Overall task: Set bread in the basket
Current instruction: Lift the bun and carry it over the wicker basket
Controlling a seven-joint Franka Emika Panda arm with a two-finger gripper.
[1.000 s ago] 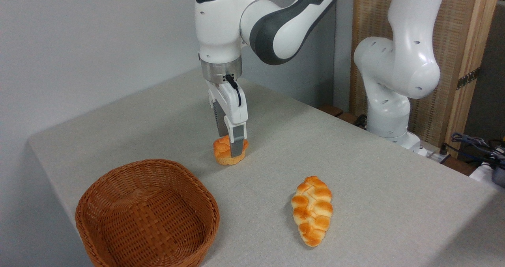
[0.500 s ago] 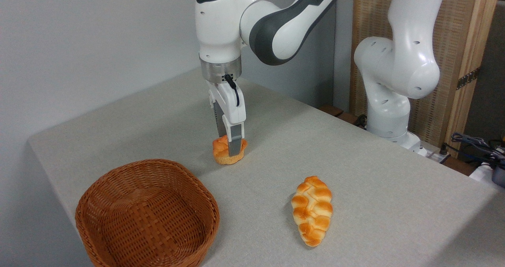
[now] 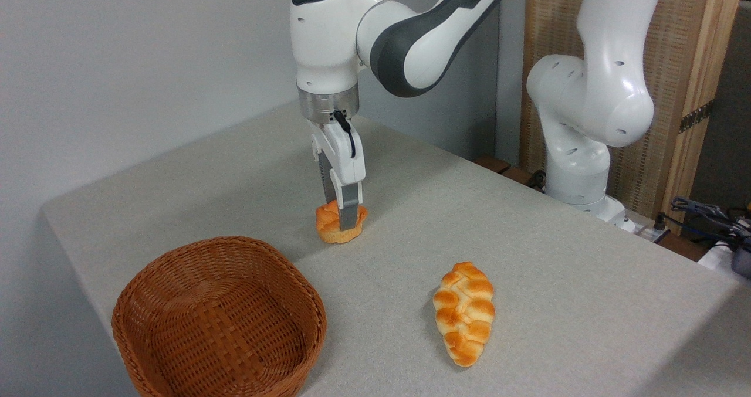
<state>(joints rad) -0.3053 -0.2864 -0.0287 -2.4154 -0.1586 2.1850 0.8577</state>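
The hand [image 3: 343,214] is starting to close around the bread [image 3: 340,226] just above the bench [image 3: 528,256]; next, lift toward the basket [image 3: 218,321] below-left.

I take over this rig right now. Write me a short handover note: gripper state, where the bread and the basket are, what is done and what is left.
Gripper: fingers around the bun, just starting to close on it; the bun sits at table level or barely above.
Basket: front left, empty.
Braided loaf: lies apart, untouched.
Done: fingers placed around the bun.
Left: finish the grasp, lift, carry over the basket, release.
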